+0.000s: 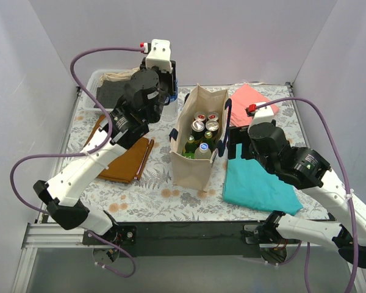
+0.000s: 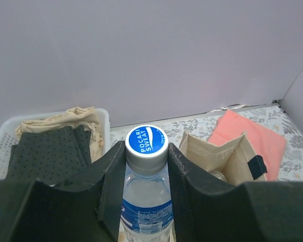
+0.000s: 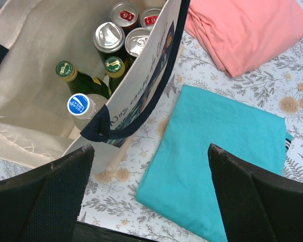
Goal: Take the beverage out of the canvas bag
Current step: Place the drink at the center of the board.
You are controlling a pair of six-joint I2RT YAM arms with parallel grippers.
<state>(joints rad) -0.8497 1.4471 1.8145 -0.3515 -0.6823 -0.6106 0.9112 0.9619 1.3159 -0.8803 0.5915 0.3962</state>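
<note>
One bottle (image 2: pixel 144 201) in clenched left claw (image 2: pixel 146 157); right claw (image 3: pixel 150 151) released; four cans (image 3: pixel 109 36) in canvas bag (image 3: pixel 30 45).

There is one bag (image 1: pixel 198 168) and one basket (image 2: pixel 103 123). The bag holds four cans (image 3: pixel 109 38), two green bottles (image 3: pixel 86 80) and one blue-cap bottle (image 3: pixel 80 104); a second blue-cap bottle (image 2: pixel 145 151) is outside it. Three cloths (image 1: pixel 256 180) lie on the table (image 1: pixel 171 195), and two more cloths (image 2: pixel 45 151) in the basket.
</note>
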